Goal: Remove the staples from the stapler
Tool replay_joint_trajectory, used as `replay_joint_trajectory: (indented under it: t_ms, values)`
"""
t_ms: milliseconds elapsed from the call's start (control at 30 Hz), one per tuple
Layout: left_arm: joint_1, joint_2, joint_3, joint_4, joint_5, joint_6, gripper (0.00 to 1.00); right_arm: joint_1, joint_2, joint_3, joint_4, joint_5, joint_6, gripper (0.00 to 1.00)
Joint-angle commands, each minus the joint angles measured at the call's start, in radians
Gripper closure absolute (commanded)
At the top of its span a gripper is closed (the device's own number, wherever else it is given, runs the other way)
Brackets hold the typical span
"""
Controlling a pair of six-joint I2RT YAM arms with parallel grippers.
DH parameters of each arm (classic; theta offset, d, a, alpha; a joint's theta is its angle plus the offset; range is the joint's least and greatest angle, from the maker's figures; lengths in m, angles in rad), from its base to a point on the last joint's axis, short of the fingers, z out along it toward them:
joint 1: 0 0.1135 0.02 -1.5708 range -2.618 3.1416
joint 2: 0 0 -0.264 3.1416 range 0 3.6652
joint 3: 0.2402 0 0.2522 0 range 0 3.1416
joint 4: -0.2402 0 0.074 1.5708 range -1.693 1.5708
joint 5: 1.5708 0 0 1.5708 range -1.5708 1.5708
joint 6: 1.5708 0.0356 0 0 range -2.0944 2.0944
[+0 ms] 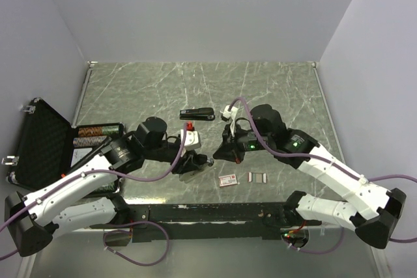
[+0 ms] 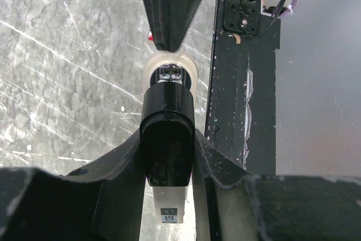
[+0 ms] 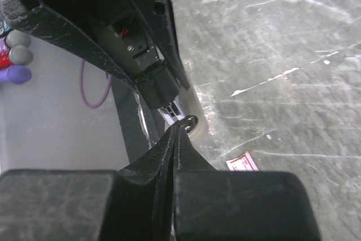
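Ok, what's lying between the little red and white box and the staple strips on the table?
Nothing. In the top view, only bare marbled tabletop separates the red-and-white box from the staples.

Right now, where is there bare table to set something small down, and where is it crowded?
Bare: the far green marbled table beyond the loose black stapler, wall to wall. Crowded: near centre, where left gripper and right gripper meet at the held stapler, beside the red-and-white box and silver staple strips.
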Motion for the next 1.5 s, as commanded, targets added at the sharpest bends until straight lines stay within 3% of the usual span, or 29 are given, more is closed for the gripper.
replay_joint_trajectory:
  t_ms: [0,433,1000,1467]
  values:
    - [0.003,-0.041,0.011,0.091,0.034,-0.014,0.99,0.028,0.012,0.041,0.006,-0.034,-0.024,1.0]
    - [0.003,-0.066,0.005,0.114,0.032,-0.027,0.99,0.06,0.042,-0.016,0.052,-0.034,-0.004,1.0]
    - [0.003,-0.121,0.013,0.192,0.043,-0.086,0.99,0.086,0.025,-0.226,0.185,-0.011,0.084,1.0]
    - [0.003,-0.127,-0.02,0.346,0.065,-0.199,0.99,0.095,0.064,-0.249,0.274,0.02,0.121,1.0]
